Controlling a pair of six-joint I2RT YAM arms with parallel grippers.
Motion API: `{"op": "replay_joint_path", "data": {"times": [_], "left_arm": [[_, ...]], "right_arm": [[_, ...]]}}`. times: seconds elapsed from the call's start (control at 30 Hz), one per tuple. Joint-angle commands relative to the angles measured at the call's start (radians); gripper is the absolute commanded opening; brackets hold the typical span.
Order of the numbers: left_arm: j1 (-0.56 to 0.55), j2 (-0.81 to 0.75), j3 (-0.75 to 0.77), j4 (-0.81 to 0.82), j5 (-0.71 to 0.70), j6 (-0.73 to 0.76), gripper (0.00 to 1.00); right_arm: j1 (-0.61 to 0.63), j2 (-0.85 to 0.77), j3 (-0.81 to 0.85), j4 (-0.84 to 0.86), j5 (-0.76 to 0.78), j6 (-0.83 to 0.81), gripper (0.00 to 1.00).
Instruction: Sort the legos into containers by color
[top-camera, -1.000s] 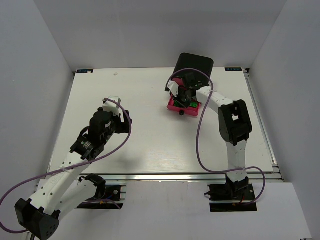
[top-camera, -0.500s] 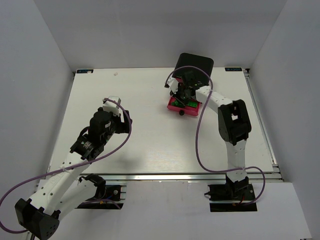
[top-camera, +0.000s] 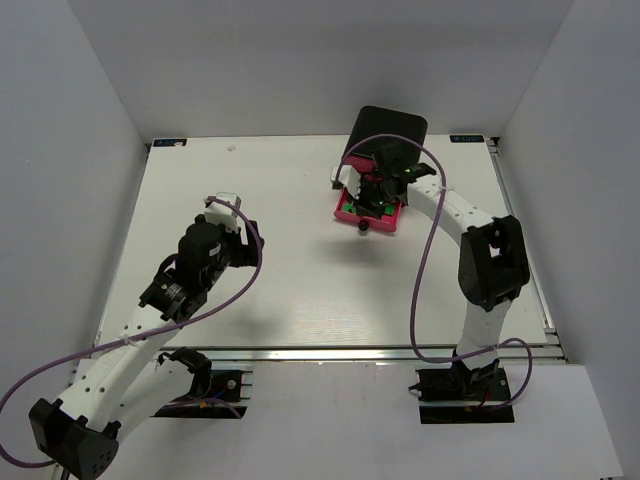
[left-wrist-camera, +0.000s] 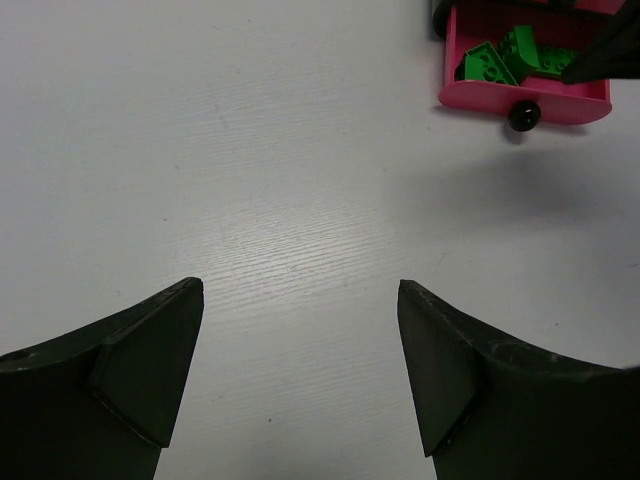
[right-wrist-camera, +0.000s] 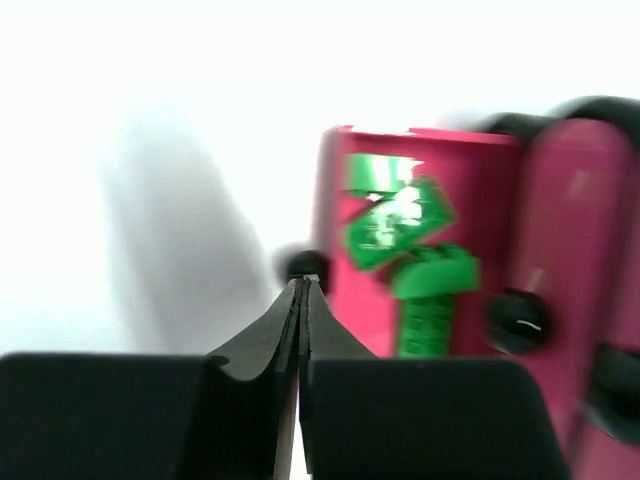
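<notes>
Right claw (right-wrist-camera: 302, 287) closed, above pulled-out magenta-pink plastic drawer (left-wrist-camera: 470, 100) holding green studded bricks (left-wrist-camera: 497, 62), near far edge of counter (left-wrist-camera: 250, 180). Left claw (left-wrist-camera: 300, 300) open.

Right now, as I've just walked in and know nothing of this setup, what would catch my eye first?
A magenta drawer stands pulled out of the black cabinet at the far edge of the table, right of centre, with bright green legos inside. The right hand is shut right at it; the left hand hangs open on the left.
</notes>
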Motion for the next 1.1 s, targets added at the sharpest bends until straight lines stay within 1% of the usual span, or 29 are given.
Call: {"op": "replay_joint_path", "data": {"times": [0.0, 0.1, 0.23, 0.43, 0.47, 0.67, 0.8, 0.9, 1.07], "left_arm": [[-0.003, -0.02, 0.0, 0.008, -0.02, 0.007, 0.88], [-0.003, -0.021, -0.002, 0.007, -0.021, 0.008, 0.88], [-0.003, -0.024, 0.0, 0.008, -0.021, 0.007, 0.88], [-0.003, -0.024, 0.0, 0.008, -0.02, 0.008, 0.88], [-0.003, -0.024, 0.0, 0.007, -0.02, 0.008, 0.88], [-0.003, -0.024, 0.0, 0.008, -0.02, 0.008, 0.88], [-0.003, -0.023, 0.0, 0.01, -0.021, 0.008, 0.88], [-0.003, -0.023, 0.0, 0.01, -0.023, 0.008, 0.88], [-0.003, -0.021, -0.002, 0.008, -0.023, 0.008, 0.88]], "right_arm": [[0.004, 0.035, -0.017, -0.145, -0.063, -0.112, 0.0], [0.004, 0.049, -0.038, -0.13, -0.023, -0.106, 0.0], [0.005, 0.055, -0.069, -0.053, 0.058, -0.048, 0.0], [0.007, 0.088, -0.097, 0.057, 0.223, 0.02, 0.0], [0.005, 0.092, -0.1, 0.084, 0.269, 0.032, 0.0], [0.005, 0.117, -0.117, 0.201, 0.435, 0.063, 0.0], [0.007, 0.132, -0.118, 0.296, 0.503, 0.074, 0.0], [0.004, 0.144, -0.115, 0.327, 0.52, 0.074, 0.0], [0.008, 0.167, -0.094, 0.407, 0.598, 0.063, 0.0]]}}
